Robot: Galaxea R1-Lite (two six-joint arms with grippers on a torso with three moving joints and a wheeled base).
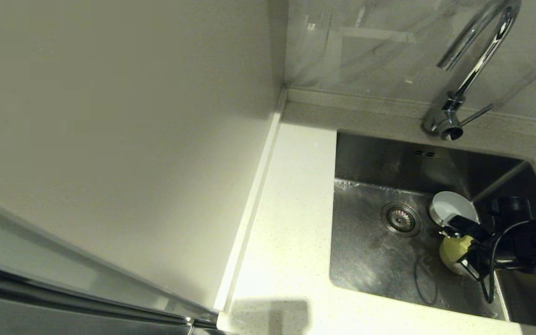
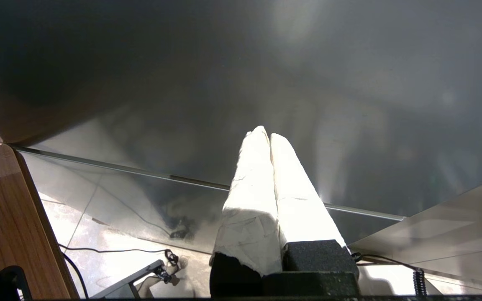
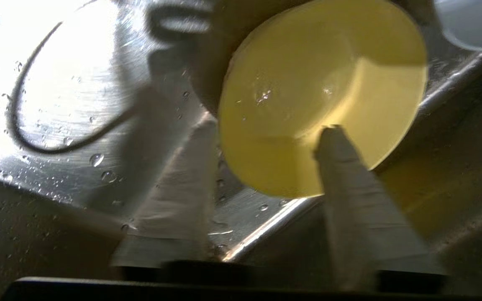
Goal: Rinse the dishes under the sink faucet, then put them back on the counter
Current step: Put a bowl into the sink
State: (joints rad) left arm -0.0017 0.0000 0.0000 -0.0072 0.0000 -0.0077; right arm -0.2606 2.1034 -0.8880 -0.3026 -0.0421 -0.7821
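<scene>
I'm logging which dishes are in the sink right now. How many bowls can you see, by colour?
Yellow-green bowl: 1
Pale blue-grey bowl: 1
Pink bowl: 0 in view
Total: 2, both in the sink

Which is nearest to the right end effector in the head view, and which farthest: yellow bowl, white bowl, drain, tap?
From the right end effector:
1. Yellow bowl, right at its fingers.
2. White bowl, just behind.
3. Drain, further left on the sink floor.
4. Tap, on the back ledge.
</scene>
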